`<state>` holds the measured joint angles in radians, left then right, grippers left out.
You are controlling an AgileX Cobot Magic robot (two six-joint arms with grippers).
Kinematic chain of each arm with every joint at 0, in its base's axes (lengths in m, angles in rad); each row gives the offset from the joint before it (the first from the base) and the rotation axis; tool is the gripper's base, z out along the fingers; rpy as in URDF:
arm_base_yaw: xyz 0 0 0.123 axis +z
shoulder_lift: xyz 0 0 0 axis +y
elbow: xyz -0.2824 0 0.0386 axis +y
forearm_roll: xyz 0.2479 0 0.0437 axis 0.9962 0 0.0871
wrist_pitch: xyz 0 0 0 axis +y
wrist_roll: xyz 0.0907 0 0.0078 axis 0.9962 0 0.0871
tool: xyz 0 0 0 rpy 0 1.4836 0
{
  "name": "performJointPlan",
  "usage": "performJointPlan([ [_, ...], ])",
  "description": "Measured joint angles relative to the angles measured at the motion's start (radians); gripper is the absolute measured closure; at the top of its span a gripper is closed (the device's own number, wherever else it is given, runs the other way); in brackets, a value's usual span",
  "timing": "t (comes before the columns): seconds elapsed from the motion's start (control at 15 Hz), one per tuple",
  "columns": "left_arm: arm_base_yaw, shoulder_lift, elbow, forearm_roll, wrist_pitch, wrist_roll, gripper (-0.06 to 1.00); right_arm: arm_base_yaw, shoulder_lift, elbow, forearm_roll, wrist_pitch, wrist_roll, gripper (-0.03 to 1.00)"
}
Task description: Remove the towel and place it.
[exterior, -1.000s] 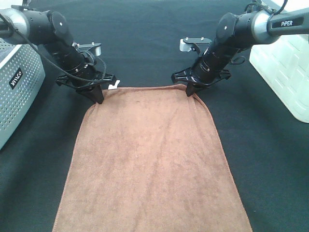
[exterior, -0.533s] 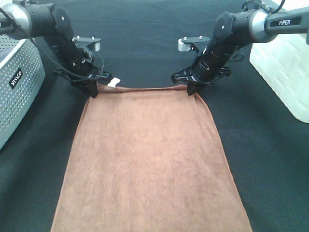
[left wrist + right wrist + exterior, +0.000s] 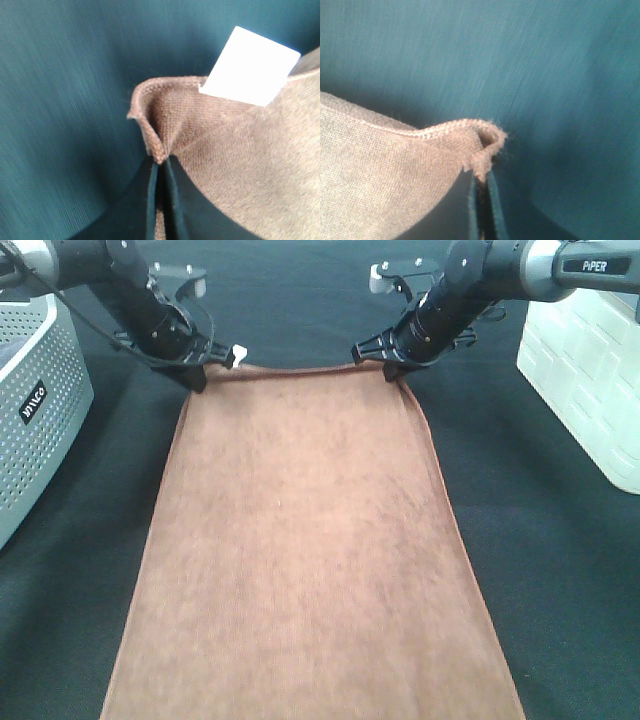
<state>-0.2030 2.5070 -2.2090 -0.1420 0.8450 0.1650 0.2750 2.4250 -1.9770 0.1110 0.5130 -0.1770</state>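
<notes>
You've got the towel point(image 3: 305, 550) spread out flat on the dark tabletop point(image 3: 560, 570), long way running from the far side down toward the camera, where its near edge runs out of frame; the far edge is pulled fairly straight between your two arms; your left gripper point(image 3: 196, 377) is pinched tight on the far left corner, and in the left wrist view you can see the hem folded up right between the black fingers point(image 3: 150, 200), jaws together on the cloth; the little white tag point(image 3: 249, 66) sticks out just beside that pinch, also visible from above; your right gripper point(image 3: 392, 368) is clamped the same way on the far right corner, with the hem curling over the fingertips in the right wrist view; off to the left there's the grey perforated basket point(image 3: 40, 410), well apart from the towel; on the right sits a white bin point(image 3: 585, 380), also clear of the cloth.
</notes>
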Motion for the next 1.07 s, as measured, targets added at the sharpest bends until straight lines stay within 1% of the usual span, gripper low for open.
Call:
performJointPlan([
  [0.13, 0.000, 0.000, -0.002, 0.002, -0.067, 0.000, 0.93, 0.000, 0.000, 0.000, -0.004, -0.089, 0.004, 0.97],
  [0.53, 0.000, 0.006, -0.002, 0.004, -0.274, 0.001, 0.93, -0.005, 0.033, 0.000, -0.005, -0.305, 0.004, 0.97],
  [0.87, 0.000, 0.042, -0.002, 0.004, -0.390, 0.003, 0.93, -0.021, 0.044, 0.000, -0.004, -0.405, 0.004, 0.97],
  [1.0, 0.000, 0.044, -0.002, 0.004, -0.439, 0.003, 0.93, -0.021, 0.056, 0.000, -0.003, -0.426, 0.004, 0.97],
  [1.07, 0.000, 0.044, -0.002, 0.004, -0.439, 0.003, 0.93, -0.021, 0.056, 0.000, -0.003, -0.426, 0.004, 0.97],
])
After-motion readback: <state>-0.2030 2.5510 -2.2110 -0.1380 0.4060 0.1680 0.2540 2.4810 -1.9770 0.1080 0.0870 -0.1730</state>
